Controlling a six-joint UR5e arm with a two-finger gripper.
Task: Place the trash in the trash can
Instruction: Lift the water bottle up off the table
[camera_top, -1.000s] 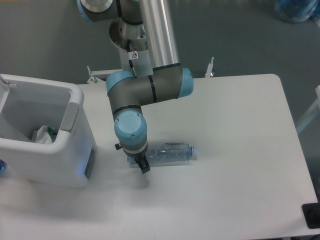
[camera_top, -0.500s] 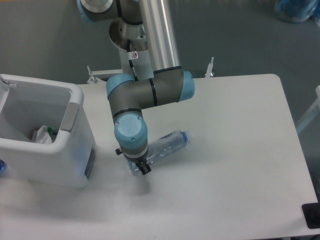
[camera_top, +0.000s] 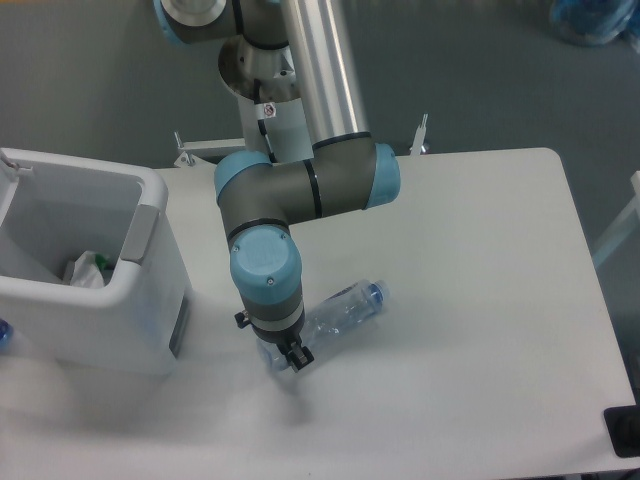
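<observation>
While the trash can (camera_top: 150, 290) sits at the left edge of the table (camera_top: 480, 300) with the crumpled wrapper (camera_top: 88, 270) already lying inside it, my work is on the second item just to its right. My gripper (camera_top: 289, 358) is pinched on the base end of the plastic bottle (camera_top: 340, 308); the fingers are mostly hidden under my wrist, but the bottle follows them. A second ago the bottle lay flat and level on the table. Now it has swung: cap end (camera_top: 375, 292) angled up toward the far right, base dragged nearer and slightly right with my hand. I read that as the grasp holding and the lift beginning. One item in, one in hand. What remains is to raise it above the thick rim, carry it left, and release over the opening. Grip is at the very end, so it may pivot.
</observation>
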